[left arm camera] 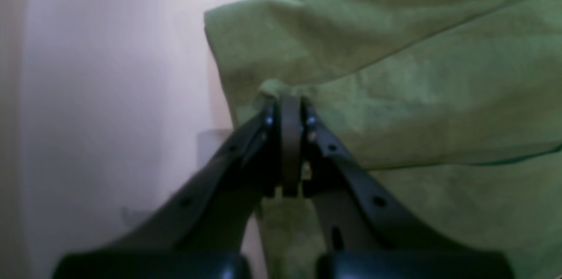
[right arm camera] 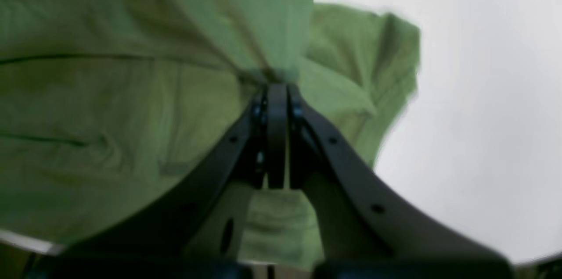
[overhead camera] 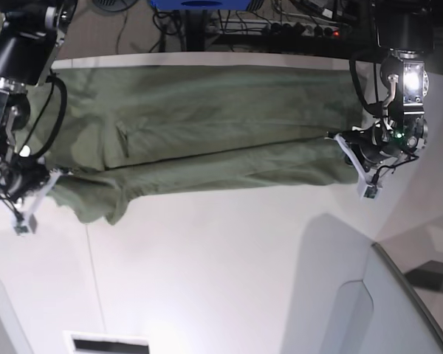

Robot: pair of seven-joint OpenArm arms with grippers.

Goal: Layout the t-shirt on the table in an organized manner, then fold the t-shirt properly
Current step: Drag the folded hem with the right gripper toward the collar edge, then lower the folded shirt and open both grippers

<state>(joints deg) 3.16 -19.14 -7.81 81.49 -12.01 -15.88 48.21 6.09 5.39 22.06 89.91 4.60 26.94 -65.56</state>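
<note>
Stretching across the far part of the table (overhead camera: 229, 251), the t-shirt (overhead camera: 207, 125) hangs taut between both arms, its lower edge folded over. The left gripper (left arm camera: 290, 94) is clamped on one bunched end of the cloth, the right gripper (right arm camera: 276, 84) on the other. Dark cables (overhead camera: 295, 22) crowd behind the table; a grey-white angled panel (overhead camera: 406, 310) sits near the front corner, well apart from the shirt.

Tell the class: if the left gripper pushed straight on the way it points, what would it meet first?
The t-shirt: the left gripper is already shut on its fabric, so more cloth lies directly ahead.
</note>
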